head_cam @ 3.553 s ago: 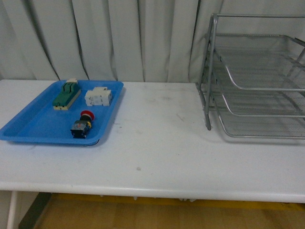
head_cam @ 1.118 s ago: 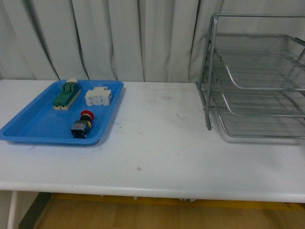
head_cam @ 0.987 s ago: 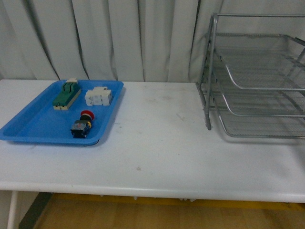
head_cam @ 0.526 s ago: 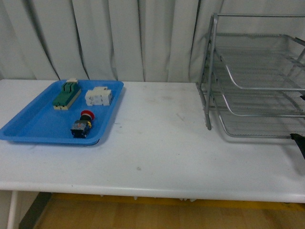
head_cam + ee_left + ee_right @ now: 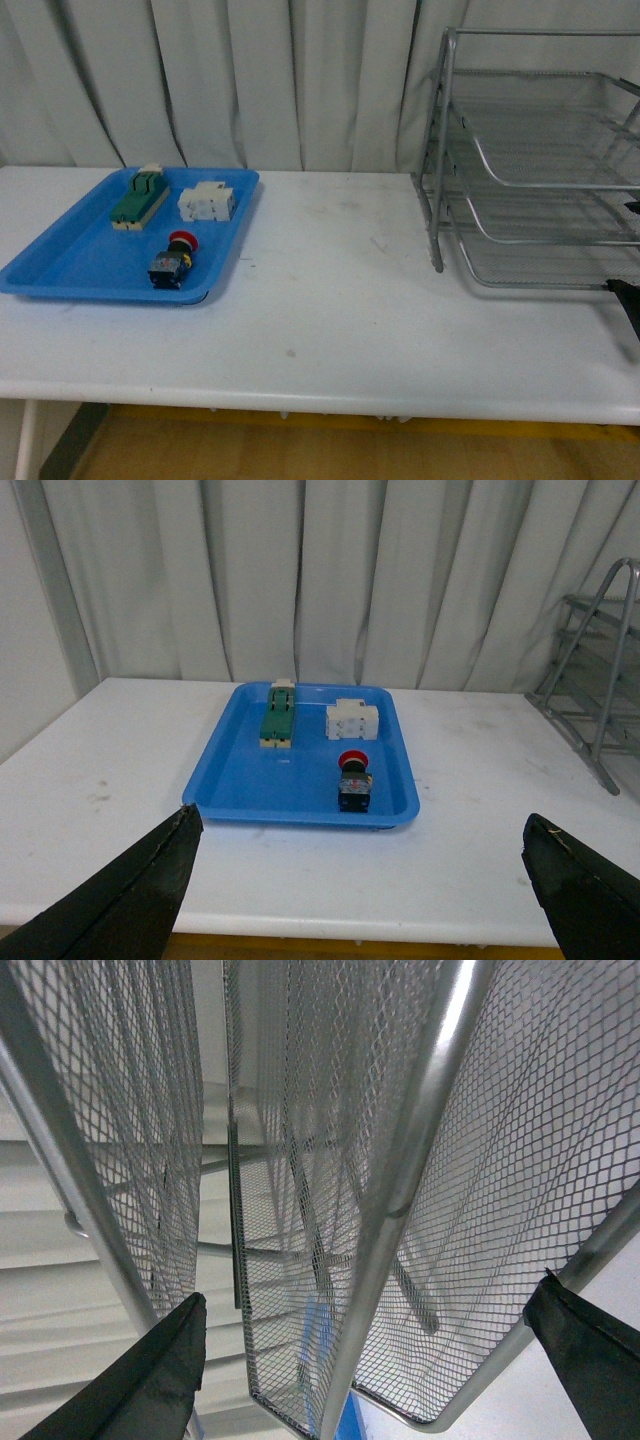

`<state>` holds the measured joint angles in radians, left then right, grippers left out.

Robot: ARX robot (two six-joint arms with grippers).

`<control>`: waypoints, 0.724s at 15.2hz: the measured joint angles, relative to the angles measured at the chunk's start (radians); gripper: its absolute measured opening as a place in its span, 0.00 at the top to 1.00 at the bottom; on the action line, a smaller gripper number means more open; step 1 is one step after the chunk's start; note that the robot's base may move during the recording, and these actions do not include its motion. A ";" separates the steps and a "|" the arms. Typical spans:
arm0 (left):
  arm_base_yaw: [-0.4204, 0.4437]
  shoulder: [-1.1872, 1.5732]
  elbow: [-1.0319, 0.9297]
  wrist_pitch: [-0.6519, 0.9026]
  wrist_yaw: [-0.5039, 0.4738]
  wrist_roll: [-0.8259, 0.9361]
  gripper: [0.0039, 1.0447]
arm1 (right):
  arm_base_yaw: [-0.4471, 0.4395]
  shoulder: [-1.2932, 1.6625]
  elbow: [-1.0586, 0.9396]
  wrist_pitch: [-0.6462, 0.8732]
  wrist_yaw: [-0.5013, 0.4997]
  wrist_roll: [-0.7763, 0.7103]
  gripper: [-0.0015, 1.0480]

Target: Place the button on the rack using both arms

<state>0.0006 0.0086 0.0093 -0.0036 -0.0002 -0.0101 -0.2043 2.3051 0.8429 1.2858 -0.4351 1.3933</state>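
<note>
The right gripper is now brought in beside the lowest tier of the rack, absent earlier; its jaws are spread wide, empty, and the left gripper is held likewise. No pick is begun: the button is left in the blue tray, laid flat, long axis front-to-back, red cap pointed toward the curtain.

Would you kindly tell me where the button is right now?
In the front view, the button lies on the left, inside the blue tray near its front rim, with the white block behind it.
</note>
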 joint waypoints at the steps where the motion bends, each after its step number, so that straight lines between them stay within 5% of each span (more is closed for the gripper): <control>1: 0.000 0.000 0.000 0.000 0.000 0.000 0.06 | 0.000 0.005 0.005 0.000 0.000 0.000 0.06; 5: 0.000 0.000 0.000 0.000 0.000 0.000 0.06 | 0.000 0.017 0.028 0.000 0.001 -0.007 0.10; 11: 0.000 0.000 0.000 0.000 0.000 0.000 0.06 | -0.005 0.035 0.074 0.001 0.003 -0.017 0.73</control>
<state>0.0006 0.0086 0.0093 -0.0036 -0.0002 -0.0101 -0.2096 2.3405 0.9173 1.2869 -0.4324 1.3762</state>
